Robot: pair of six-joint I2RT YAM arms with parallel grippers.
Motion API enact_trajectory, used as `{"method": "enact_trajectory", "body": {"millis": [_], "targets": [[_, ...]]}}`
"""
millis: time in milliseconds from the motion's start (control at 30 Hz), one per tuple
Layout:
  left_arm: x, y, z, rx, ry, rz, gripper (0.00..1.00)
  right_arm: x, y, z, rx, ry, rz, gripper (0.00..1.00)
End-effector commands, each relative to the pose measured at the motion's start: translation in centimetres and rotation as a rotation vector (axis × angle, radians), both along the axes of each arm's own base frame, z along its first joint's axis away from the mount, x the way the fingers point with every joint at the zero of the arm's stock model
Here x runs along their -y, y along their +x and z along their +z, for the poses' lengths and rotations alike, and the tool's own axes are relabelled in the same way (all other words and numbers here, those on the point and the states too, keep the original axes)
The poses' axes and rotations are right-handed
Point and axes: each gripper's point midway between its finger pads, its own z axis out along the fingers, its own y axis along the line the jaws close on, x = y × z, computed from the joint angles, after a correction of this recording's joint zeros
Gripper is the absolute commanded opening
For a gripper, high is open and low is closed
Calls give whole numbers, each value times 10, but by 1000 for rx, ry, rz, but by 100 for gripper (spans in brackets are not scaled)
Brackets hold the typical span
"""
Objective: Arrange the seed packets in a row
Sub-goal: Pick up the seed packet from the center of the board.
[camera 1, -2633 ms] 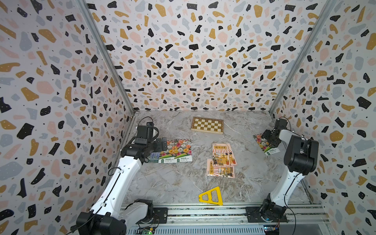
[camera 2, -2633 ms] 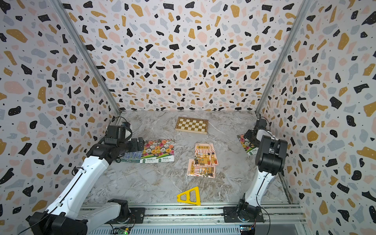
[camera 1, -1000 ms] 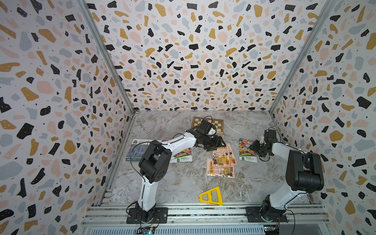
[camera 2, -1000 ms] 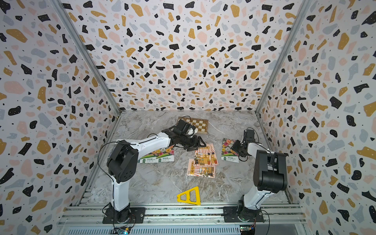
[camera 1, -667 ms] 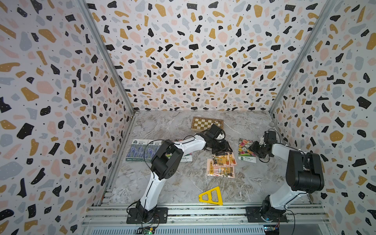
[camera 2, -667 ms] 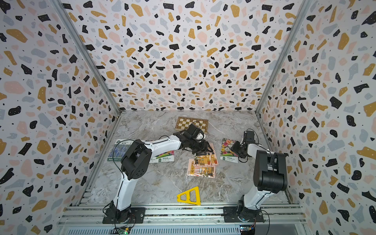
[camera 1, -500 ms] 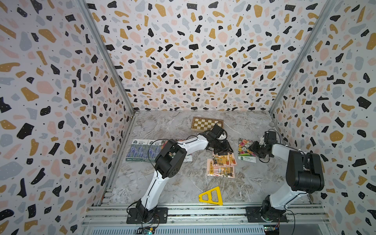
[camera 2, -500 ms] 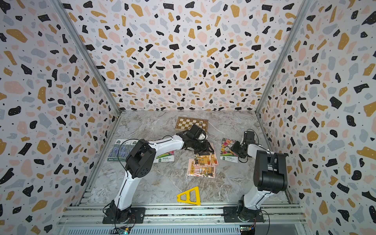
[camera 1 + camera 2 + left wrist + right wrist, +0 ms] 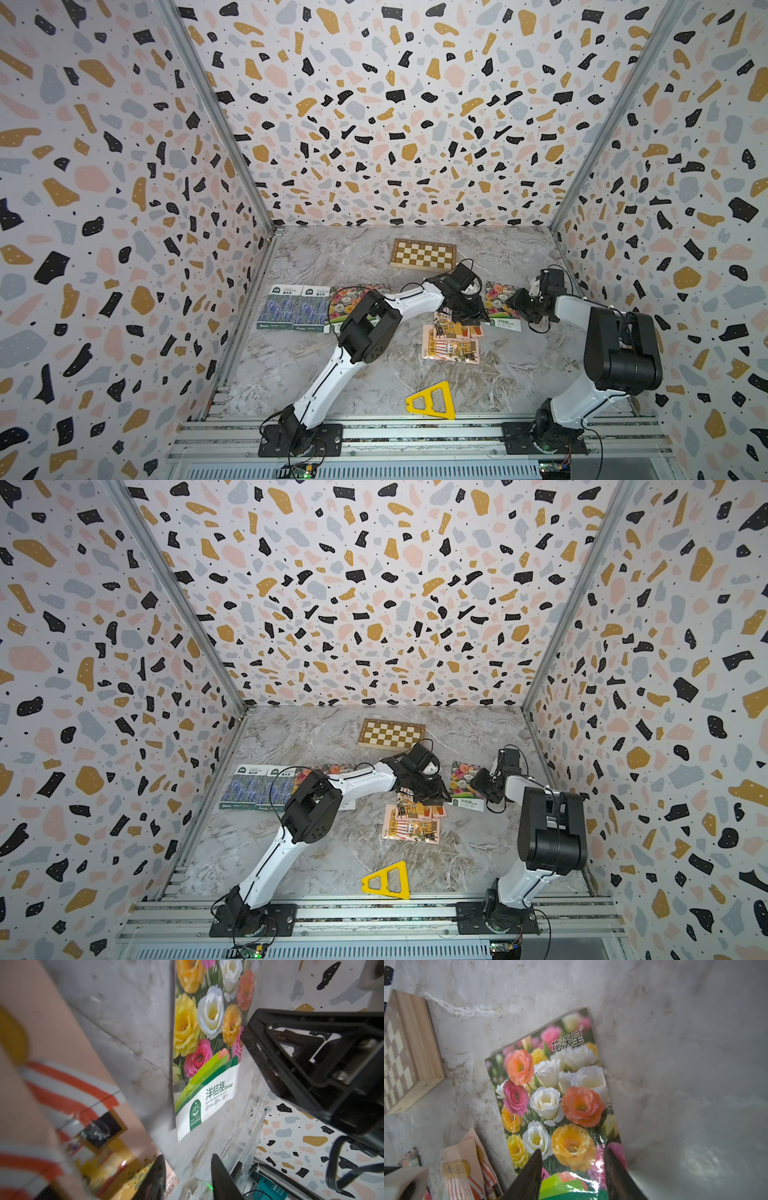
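While the left gripper (image 9: 187,1158) is seen with its jaws narrowly parted, a pink shop-drawing seed packet (image 9: 62,1105) is found just beside one finger, with a corner showing in the gap; no grip can be confirmed. Under the right gripper (image 9: 572,1149), set half-spread, a multicoloured flower seed packet (image 9: 550,1095) is laid flat, its green label end framed between the fingertips; contact cannot be told.

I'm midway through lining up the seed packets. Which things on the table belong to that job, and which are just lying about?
Belongs to the job:
- lavender packets
- half-hidden flower packets
- lone flower packet
- overlapping pink shop packets

Just lying about:
- chessboard
- yellow triangle
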Motion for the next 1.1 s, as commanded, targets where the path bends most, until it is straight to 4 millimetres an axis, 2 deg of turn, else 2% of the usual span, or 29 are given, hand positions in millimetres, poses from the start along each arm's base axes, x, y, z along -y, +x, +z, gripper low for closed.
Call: {"method": "enact_trajectory", "body": {"millis": [0, 267, 467, 533, 633, 733, 900, 1067], "targets": [[6, 2, -2, 10, 6, 0, 34, -4, -26, -22, -106, 24, 5, 49], [15, 5, -14, -9, -10, 1, 30, -7, -27, -22, -104, 46, 11, 49], [25, 14, -12, 4, -34, 0, 26, -9, -30, -24, -102, 63, 15, 49], [27, 13, -10, -1, -40, -5, 22, -9, -29, -23, -100, 65, 16, 49], [26, 12, -8, -4, -43, -9, 10, -10, -26, -18, -84, 70, 24, 49], [25, 13, 2, 14, -55, -15, 0, -10, -19, -6, -47, 64, 33, 49], [18, 12, 29, 47, -92, -39, 0, -17, -4, 20, 29, 106, 70, 57], [-6, 13, 58, 96, -111, -50, 0, -29, 7, 51, 126, 164, 126, 71]]}}
